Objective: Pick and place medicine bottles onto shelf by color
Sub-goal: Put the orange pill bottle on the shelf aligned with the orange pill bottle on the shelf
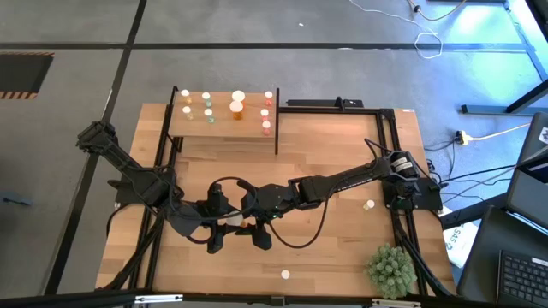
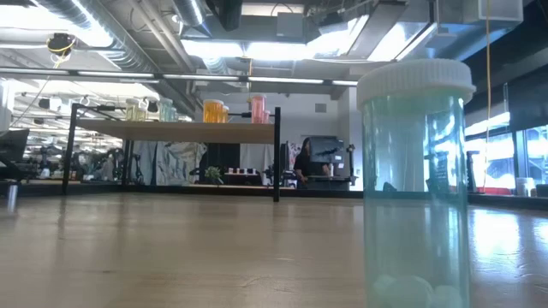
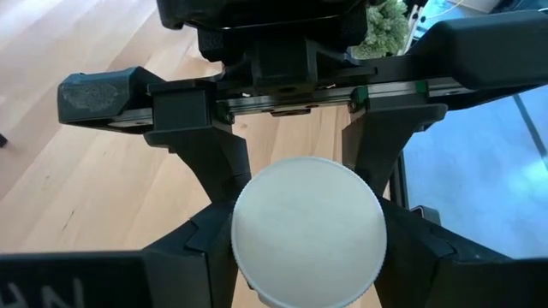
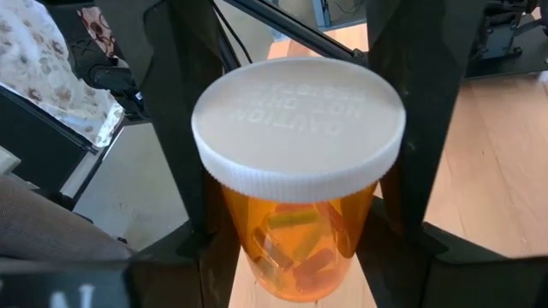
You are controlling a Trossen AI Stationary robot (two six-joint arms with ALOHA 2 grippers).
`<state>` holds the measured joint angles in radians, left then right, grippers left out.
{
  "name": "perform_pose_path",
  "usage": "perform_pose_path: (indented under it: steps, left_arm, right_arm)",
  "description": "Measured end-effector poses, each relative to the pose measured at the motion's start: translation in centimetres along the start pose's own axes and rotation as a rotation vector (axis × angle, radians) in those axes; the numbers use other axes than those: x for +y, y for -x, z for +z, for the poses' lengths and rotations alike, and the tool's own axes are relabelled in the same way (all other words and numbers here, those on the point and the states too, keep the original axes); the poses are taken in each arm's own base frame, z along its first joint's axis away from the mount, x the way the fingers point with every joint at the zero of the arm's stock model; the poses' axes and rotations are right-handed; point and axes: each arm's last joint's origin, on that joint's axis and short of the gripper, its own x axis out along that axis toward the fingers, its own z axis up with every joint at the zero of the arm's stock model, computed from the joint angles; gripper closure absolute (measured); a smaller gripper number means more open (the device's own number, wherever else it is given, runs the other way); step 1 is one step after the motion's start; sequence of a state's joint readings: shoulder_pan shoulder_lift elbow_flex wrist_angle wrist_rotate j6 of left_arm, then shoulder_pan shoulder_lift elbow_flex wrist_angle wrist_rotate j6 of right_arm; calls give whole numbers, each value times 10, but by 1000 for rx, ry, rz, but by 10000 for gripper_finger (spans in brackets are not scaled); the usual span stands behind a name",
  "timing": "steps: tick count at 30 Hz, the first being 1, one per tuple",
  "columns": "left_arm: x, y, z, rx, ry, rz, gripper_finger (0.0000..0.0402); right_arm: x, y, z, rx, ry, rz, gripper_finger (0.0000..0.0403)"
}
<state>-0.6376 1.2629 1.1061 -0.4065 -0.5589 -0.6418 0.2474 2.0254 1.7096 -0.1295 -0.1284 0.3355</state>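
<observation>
- Orange medicine bottle [image 4: 295, 214], white-capped, is clamped by the right tool [image 1: 248, 221] at worktop [image 1: 342, 171] centre.
- Left tool [image 1: 224, 221] is clamped on the same bottle.
- Shelf [image 1: 224, 128] is seen at 12 o'clock.
</observation>
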Motion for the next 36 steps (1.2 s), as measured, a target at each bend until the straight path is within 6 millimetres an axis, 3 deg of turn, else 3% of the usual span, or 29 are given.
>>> perform_pose_path:
  steps: [36]
  left_arm:
    - [-2, 0, 1, 2, 23, -30, 209]
  right_arm:
    - [0, 0, 0, 11, 0, 28, 199]
